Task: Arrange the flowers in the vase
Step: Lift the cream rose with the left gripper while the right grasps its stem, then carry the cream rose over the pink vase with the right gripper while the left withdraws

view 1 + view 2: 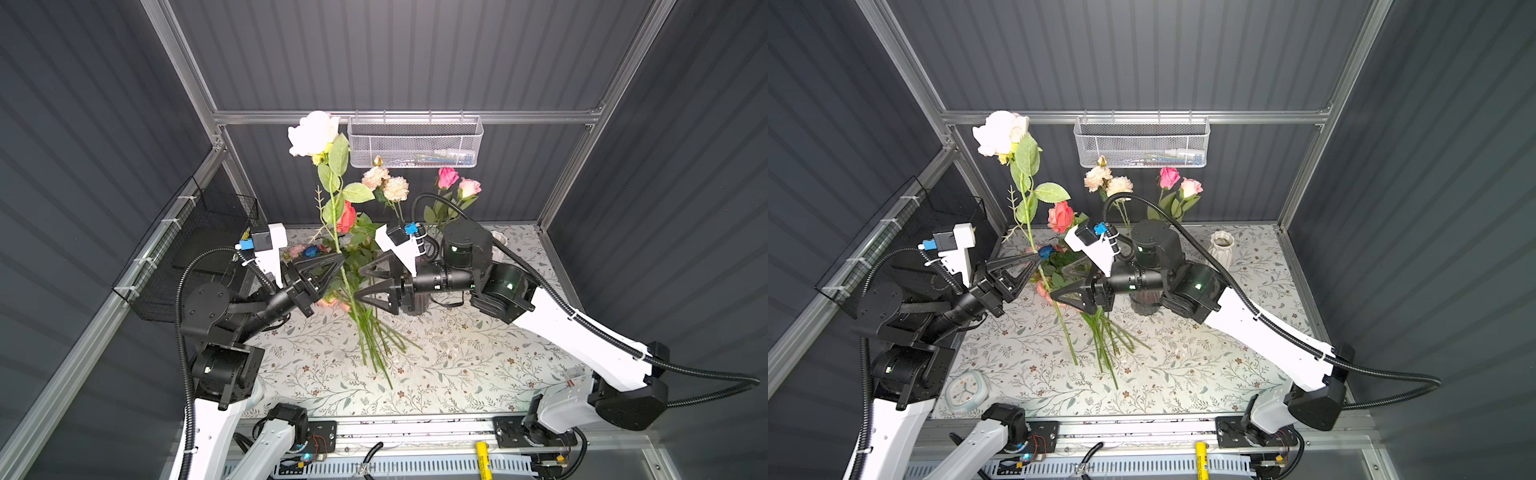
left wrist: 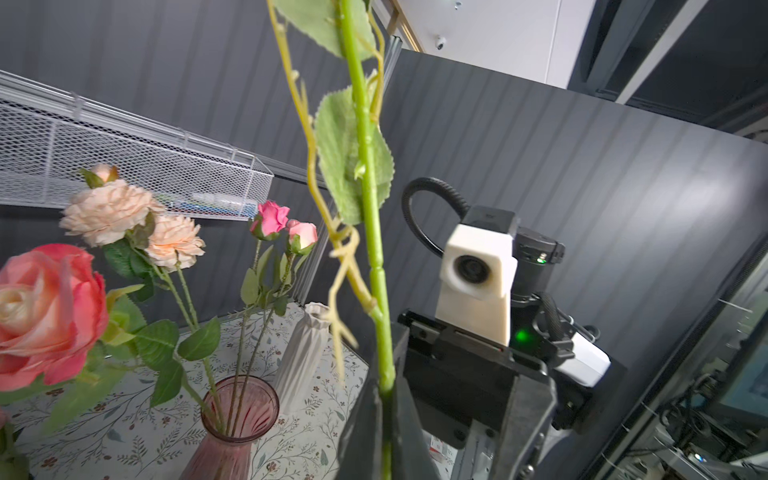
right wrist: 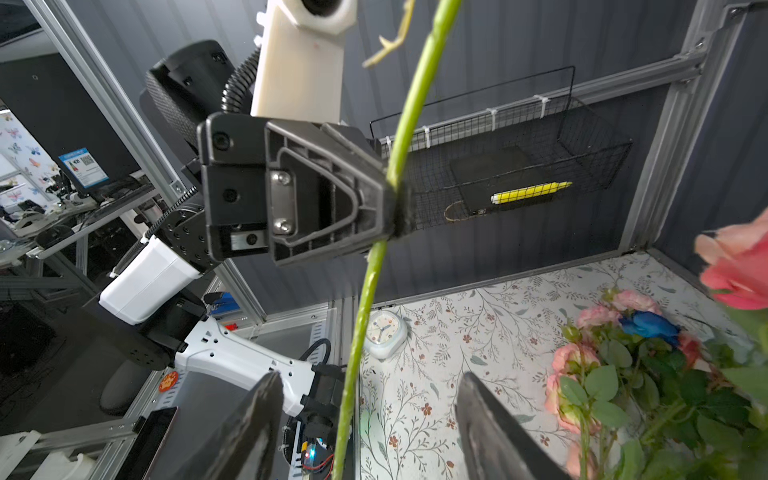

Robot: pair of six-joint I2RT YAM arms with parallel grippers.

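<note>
My left gripper [image 1: 341, 257] [image 1: 1038, 258] [image 2: 386, 395] is shut on the green stem [image 2: 370, 208] of a tall pale pink rose [image 1: 313, 133] [image 1: 1000, 133] and holds it upright above the table. My right gripper [image 1: 358, 285] [image 1: 1059, 283] [image 3: 370, 378] is open. It faces the left one, and the same stem [image 3: 365, 291] passes between its fingers without touching them. A pink glass vase [image 2: 239, 411] [image 1: 1144, 303] behind the right arm holds peach peonies [image 1: 386, 183] and pink roses [image 1: 457, 180]. More flowers [image 1: 365, 332] [image 3: 615, 374] lie piled on the table.
A white ribbed vase [image 1: 1221, 247] stands at the back right. On the back wall hangs a white mesh basket [image 1: 415, 141]. A black wire basket [image 1: 195, 249] with a yellow marker [image 3: 532, 192] is on the left wall. A small clock [image 1: 965, 390] lies front left.
</note>
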